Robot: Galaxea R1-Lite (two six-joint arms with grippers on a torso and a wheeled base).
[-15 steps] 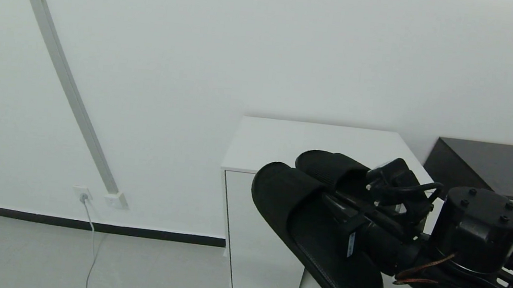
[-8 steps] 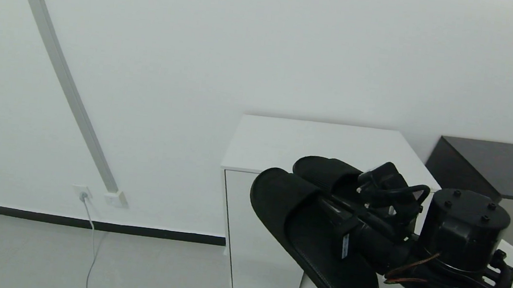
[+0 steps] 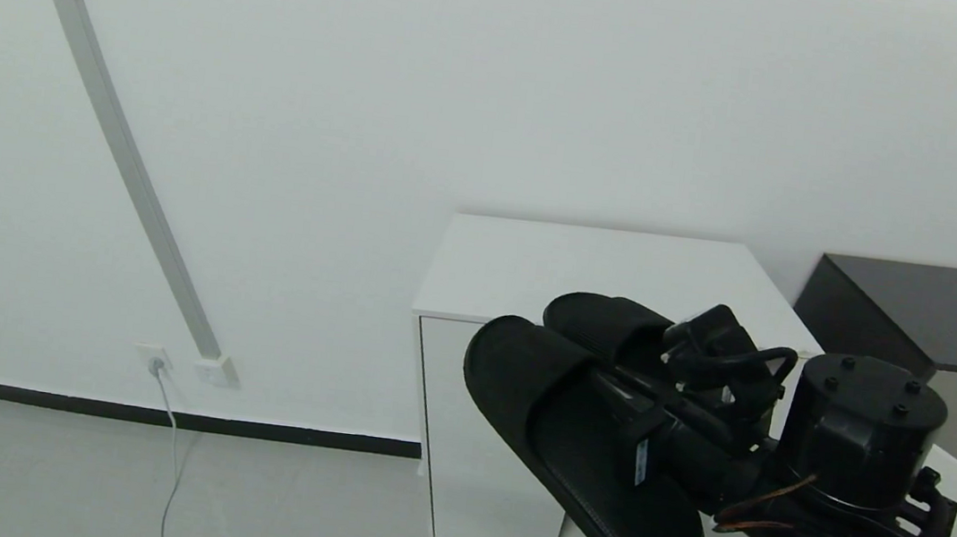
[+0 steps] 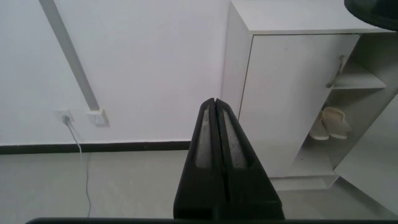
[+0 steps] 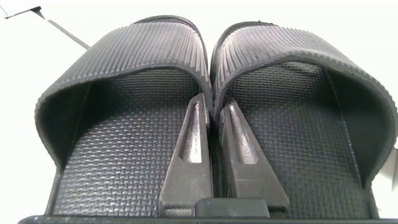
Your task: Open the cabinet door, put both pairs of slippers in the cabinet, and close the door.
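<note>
The white boxy cabinet (image 3: 586, 272) stands right of centre in the head view. In front of it, lower right, hangs the pair of black rubber slippers (image 3: 586, 434), long axes slanting, toes toward upper left, with ribbed straps and dimpled footbeds. My right gripper (image 5: 214, 106) pinches their adjoining inner edges. My left gripper (image 4: 216, 109) has its fingers pressed flat together.

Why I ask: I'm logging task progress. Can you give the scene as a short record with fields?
white box-shaped cabinet: right compartment open, shelves showing
pair of pale cream slippers: inside the cabinet, on a lower shelf
right tool: shut on the pair of black ribbed slippers, pinching their inner edges together
black pair, place: held in the air in front of the cabinet
left tool: shut, holding nothing
left to do: black pair in, door closed
</note>
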